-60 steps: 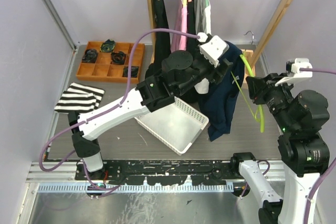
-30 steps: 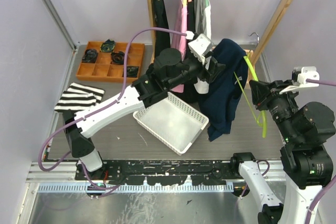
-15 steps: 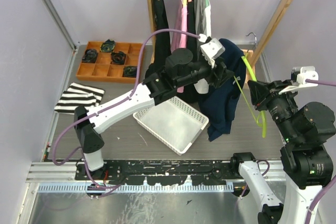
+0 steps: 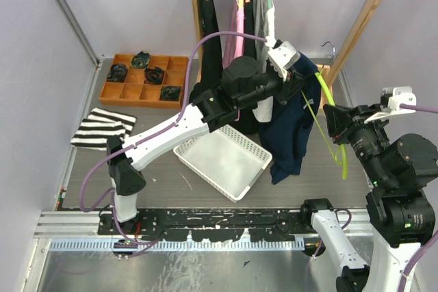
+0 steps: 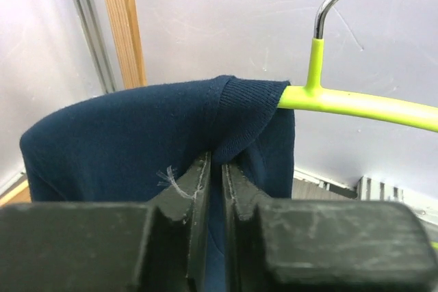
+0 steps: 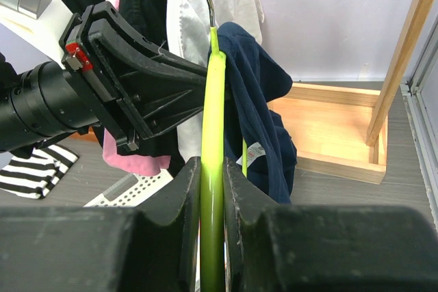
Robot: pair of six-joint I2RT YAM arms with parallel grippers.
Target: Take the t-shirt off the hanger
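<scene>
Judging from how things lie, the job is partway done: the navy t-shirt hangs bunched over one arm of the lime hanger, held in the air above the far right part of the counter, and the hanger's other arm is bare. The left fingers are clenched on a fold of the collar just beside the hanger's neck. The right fingers are clamped around the bare arm. What is left is to stretch the collar over the bare arm. On the grey counter a white basket sits mid-counter, an orange compartment tray at the far left corner and a striped cloth at the left edge. A wooden rack with hanging garments stands along the far edge, and pale lilac walls close the room in
</scene>
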